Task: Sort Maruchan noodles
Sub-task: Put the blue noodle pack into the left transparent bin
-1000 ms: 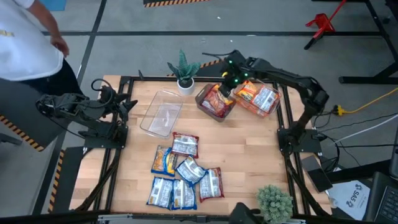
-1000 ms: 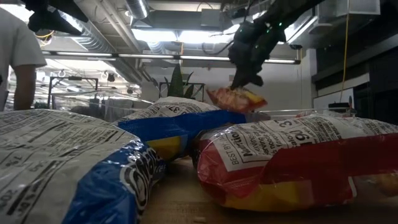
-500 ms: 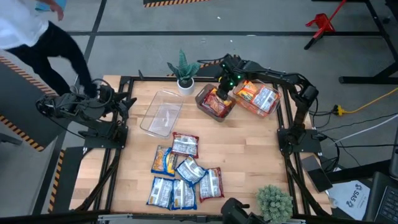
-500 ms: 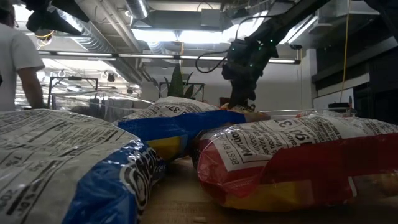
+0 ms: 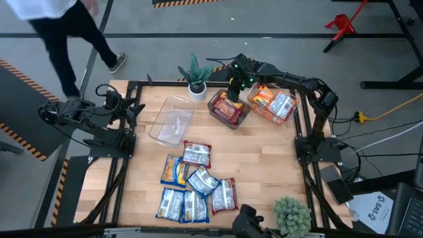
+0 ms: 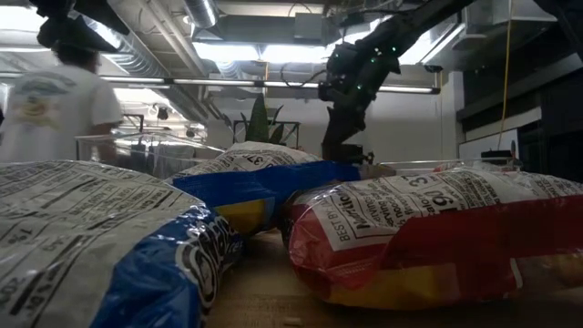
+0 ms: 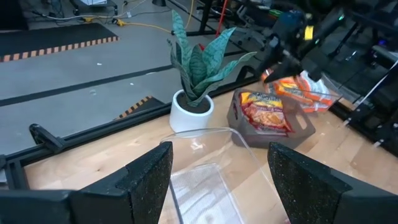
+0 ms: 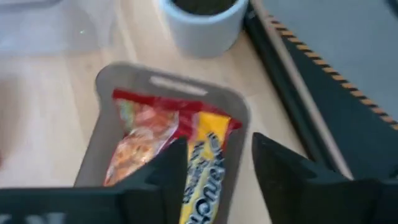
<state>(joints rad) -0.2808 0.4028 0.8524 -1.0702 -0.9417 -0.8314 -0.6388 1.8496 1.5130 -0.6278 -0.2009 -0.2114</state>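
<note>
Several Maruchan packets [image 5: 193,182] lie in a loose pile on the near middle of the table, and fill the front of the low view [image 6: 419,237]. A red packet [image 8: 161,134] lies in the grey square bin [image 5: 215,106]. Orange packets [image 5: 272,104] lie in the clear bin at the far right. My right gripper [image 5: 232,91] hangs open and empty just above the grey bin, and shows in its wrist view [image 8: 217,155] and the low view [image 6: 342,150]. My left gripper [image 5: 135,109] waits open at the table's left edge, facing an empty clear bin [image 5: 172,120].
A potted snake plant [image 5: 196,78] stands at the far edge between the bins. A second plant [image 5: 291,215] stands at the near right corner. A person [image 5: 59,33] walks on the floor beyond the far left corner. Bare wood lies between the bins and the pile.
My right gripper has gone down and a little toward the table's left with a red packet hanging below it, and has let it go in the grey bin. The packet now lies in the bin. The person has walked along behind the table.
</note>
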